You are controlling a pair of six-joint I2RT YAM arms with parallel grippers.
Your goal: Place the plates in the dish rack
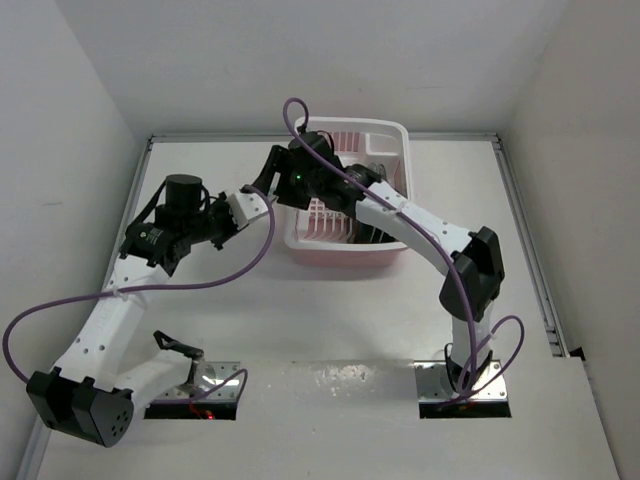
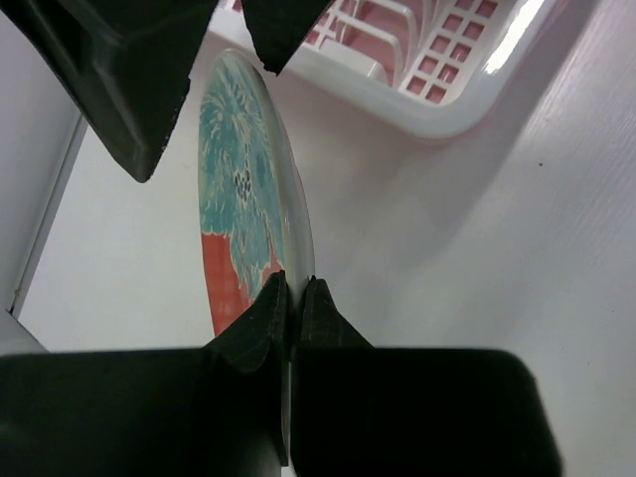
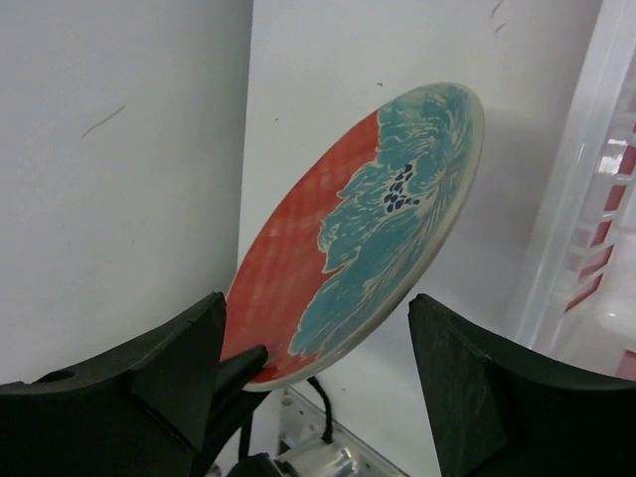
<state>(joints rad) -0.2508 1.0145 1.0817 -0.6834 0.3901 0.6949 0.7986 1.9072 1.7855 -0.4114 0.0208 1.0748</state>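
Observation:
A red plate with a pale blue-teal centre (image 3: 368,229) is held on edge, off the table, just left of the pink-and-white dish rack (image 1: 395,140). My left gripper (image 2: 294,290) is shut on the plate's (image 2: 243,179) lower rim. My right gripper (image 3: 318,308) is open, one finger on each side of the plate, not touching it. Its fingers (image 2: 129,89) show at the top of the left wrist view. In the top view both grippers meet at the rack's left side, left (image 1: 260,198) and right (image 1: 277,180). Dark plates (image 1: 372,232) stand in the rack, partly hidden by my right arm.
The rack's white rim (image 2: 437,109) is close on the plate's right, and shows in the right wrist view (image 3: 586,199). White walls enclose the table on the left, back and right. The left wall (image 3: 119,179) is near the plate.

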